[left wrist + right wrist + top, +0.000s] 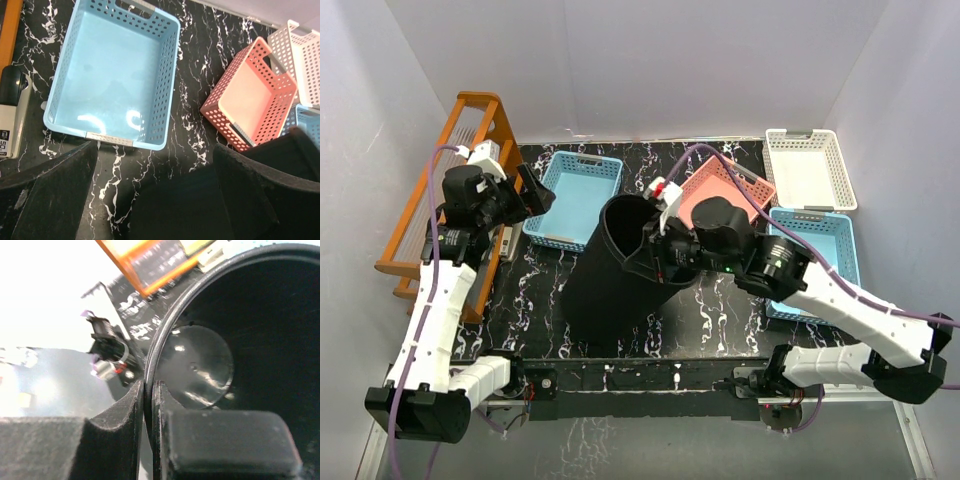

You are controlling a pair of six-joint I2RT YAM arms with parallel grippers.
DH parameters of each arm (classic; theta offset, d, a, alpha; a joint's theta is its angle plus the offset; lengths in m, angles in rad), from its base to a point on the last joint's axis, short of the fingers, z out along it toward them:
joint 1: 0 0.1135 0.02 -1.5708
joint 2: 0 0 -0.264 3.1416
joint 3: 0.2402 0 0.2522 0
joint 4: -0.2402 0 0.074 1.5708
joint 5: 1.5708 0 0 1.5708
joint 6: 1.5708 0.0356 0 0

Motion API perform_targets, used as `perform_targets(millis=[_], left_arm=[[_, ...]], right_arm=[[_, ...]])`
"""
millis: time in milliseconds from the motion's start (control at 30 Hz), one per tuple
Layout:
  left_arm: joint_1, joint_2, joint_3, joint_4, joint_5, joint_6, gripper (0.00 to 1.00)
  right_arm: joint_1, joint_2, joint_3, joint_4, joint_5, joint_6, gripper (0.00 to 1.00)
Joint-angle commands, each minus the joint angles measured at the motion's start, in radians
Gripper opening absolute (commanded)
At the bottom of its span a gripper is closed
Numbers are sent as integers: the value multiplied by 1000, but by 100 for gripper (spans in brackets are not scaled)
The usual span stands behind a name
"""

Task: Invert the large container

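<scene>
R gripper [148, 390] pinches large container [598, 295] at rim, mid-table.
Jaws closed tight on the rim, one finger inside, one outside. L gripper [533, 195] spread wide, holding nothing, beside blue basket [575, 200]; pink basket [720, 185] farther right.

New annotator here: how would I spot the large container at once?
On the black marbled table, look to the centre. The large container is the tall black round bucket, its rim clamped in the jaws of the right gripper. Its neighbours are shallow perforated baskets.
</scene>
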Motion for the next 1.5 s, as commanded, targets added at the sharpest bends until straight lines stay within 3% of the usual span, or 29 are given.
perform_targets(millis=[0,267,433,600,733,900,1033,1167,1300,1467], left_arm=[[-1,-59,51,-20,-18,-28,99],[-1,-62,81,-20,32,-23,99],[-1,-28,81,-60,256,-23,98],[-1,-82,59,-157,174,-22,99],[-1,-100,54,-272,117,-42,99],[-1,-99,55,-492,38,-134,99],[-1,-166,76,-575,-40,-168,99],[-1,-136,97,-680,-59,-170,99],[-1,-111,69,-785,-115,-211,99],[-1,-157,-29,-803,-107,-265,99]], right_arm=[[5,-67,-100,382,-53,228,0],[3,-171,-394,557,140,466,0],[-28,-222,-545,538,271,537,0],[-84,-210,-627,491,256,548,0],[-91,-171,-613,419,261,495,0],[-93,-87,-522,242,334,436,7],[-93,-44,-465,169,362,408,15],[-93,-50,-448,147,352,404,26],[-94,-72,-429,113,359,394,29],[-93,-80,-392,53,402,372,46]])
